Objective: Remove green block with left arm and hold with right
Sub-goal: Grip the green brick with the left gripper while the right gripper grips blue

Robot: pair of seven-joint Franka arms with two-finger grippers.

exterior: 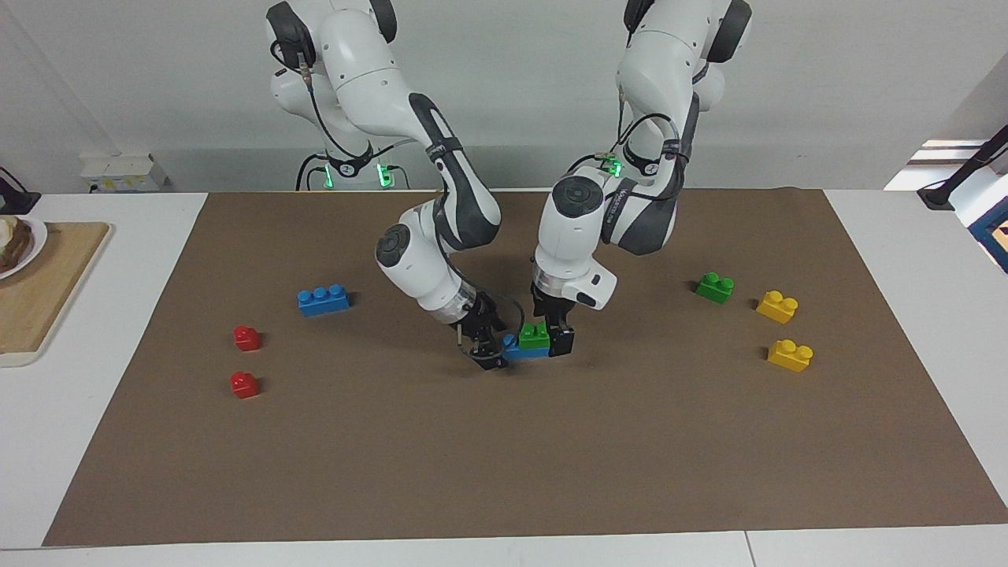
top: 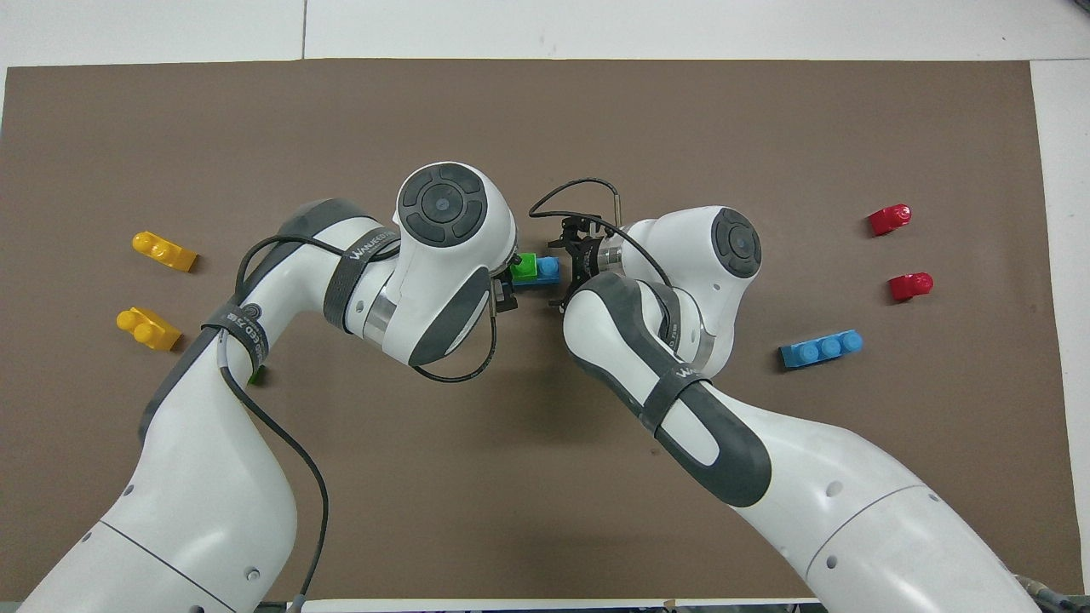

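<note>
Facing view, frame centre: green block (exterior: 535, 334) sits on a blue brick (exterior: 523, 350). Left gripper (exterior: 557, 337) is closed around the green block; right gripper (exterior: 490, 352) is open around the blue brick's end.

Overhead view, centre: the left arm's wrist hides most of the green block (top: 525, 266); the fingers of both grippers are largely covered.

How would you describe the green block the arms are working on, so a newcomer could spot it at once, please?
Start at the middle of the brown mat, where the left gripper and right gripper meet. The green block sits on a blue block between them. The other green block lies alone by two yellow blocks.
</note>
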